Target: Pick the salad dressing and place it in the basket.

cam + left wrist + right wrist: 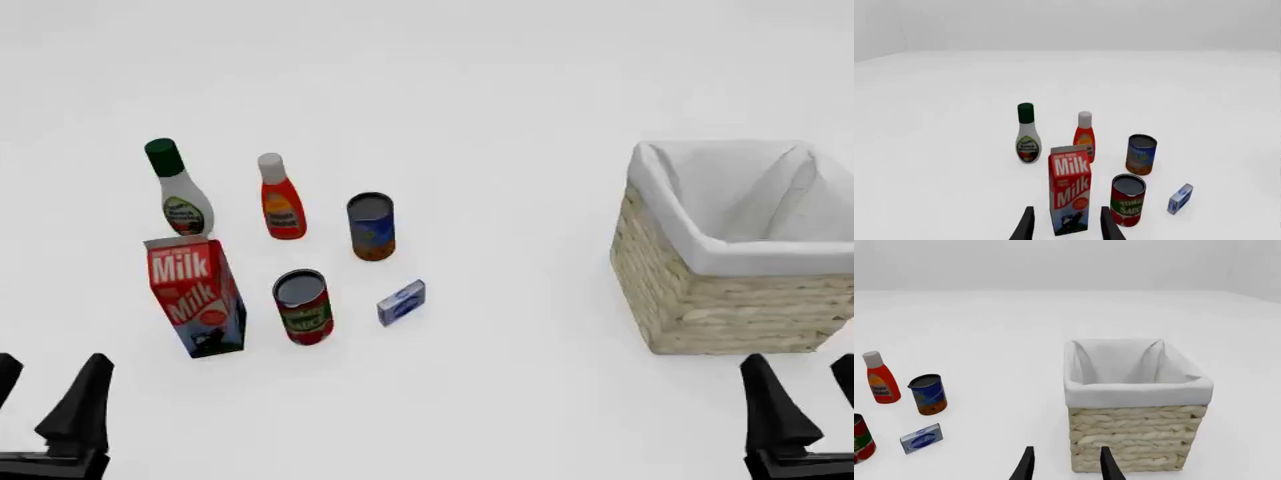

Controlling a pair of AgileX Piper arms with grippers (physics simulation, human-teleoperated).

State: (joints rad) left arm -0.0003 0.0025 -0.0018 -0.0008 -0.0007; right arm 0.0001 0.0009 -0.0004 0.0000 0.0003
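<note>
Both of my grippers sat at the near edge of the table, the left gripper (51, 400) at the near left and the right gripper (801, 400) at the near right, each with its fingers parted and nothing between them. Directly beyond the left gripper stood the milk carton (195, 295), upright, and behind it, farther and slightly left, the salad dressing (176, 188), upright on its base with its dark green cap on top, so its long axis ran vertical. In the left wrist view the milk carton (1070, 189) filled the space between my fingers, while the salad dressing (1027, 134) stood beyond it, off the centre line of the fingers. The red bottle (279, 198) stood just right of the dressing, apart from it; a blue can (371, 226), a red can (303, 306) and a small blue box (400, 302) lay farther right and nearer. The basket (694, 300) sat on the right side, close ahead of the right gripper, open side up, well apart from the groceries. Judgement: the left arm was plainly the nearer to the dressing, but the carton blocked a straight reach, so the approach would have to go over the carton or round its left side, with a sideways grasp on the bottle's body. The carry to the basket would then cross the whole table rightward.
</note>
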